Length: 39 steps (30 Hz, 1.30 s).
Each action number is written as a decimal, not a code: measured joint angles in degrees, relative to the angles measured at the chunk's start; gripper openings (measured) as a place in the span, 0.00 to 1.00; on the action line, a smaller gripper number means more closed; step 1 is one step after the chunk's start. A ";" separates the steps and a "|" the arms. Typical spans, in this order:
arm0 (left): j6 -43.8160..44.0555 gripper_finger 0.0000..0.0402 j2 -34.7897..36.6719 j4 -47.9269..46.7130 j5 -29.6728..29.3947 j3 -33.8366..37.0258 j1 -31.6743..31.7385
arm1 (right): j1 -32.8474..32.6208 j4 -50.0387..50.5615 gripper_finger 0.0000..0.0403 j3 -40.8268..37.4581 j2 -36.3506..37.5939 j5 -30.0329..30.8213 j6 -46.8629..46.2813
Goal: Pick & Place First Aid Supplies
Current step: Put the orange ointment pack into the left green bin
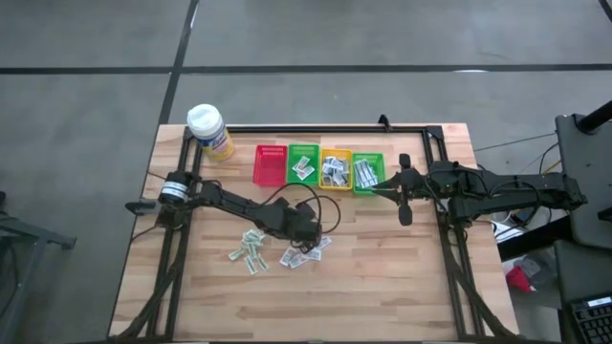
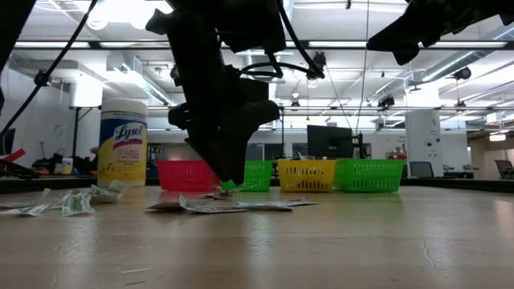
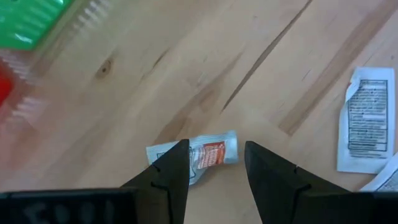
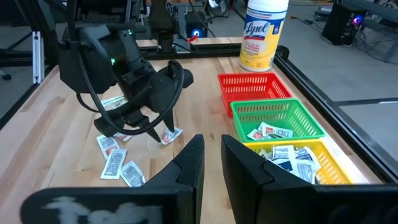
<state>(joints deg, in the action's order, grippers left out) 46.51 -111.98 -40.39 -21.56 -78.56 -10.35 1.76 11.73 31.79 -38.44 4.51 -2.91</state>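
At the centre of the high view, the left gripper (image 3: 214,180) is low over the wooden table (image 1: 382,277), fingers apart around a small white paper packet with red print (image 3: 208,152). At centre right, the right gripper (image 1: 404,196) hovers beside the green plastic basket (image 1: 368,172), fingers narrowly apart, holding nothing.

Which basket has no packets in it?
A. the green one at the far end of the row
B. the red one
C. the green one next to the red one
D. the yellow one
B: seen from above, the red basket shows only its bare floor, while the green basket beside it, the yellow basket and the end green basket each hold white packets.
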 joint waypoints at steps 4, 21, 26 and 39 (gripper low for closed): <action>2.46 0.37 0.00 0.09 0.83 -0.86 0.02 | 0.00 0.00 0.13 0.00 0.00 0.00 0.10; 7.05 0.37 -0.43 0.31 2.52 -1.88 0.11 | 0.00 0.00 0.13 0.00 0.00 0.00 0.12; 7.66 0.37 -2.11 0.93 3.72 -1.91 0.11 | -0.02 -0.02 0.13 0.02 0.00 0.00 0.12; 11.17 0.37 -3.39 -0.47 4.48 -5.22 0.11 | -0.02 -0.02 0.13 0.00 0.00 0.00 0.36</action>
<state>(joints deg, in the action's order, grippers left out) 57.68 -115.37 -40.86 -17.08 -83.78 -10.24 1.74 11.70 31.79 -38.44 4.51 -2.55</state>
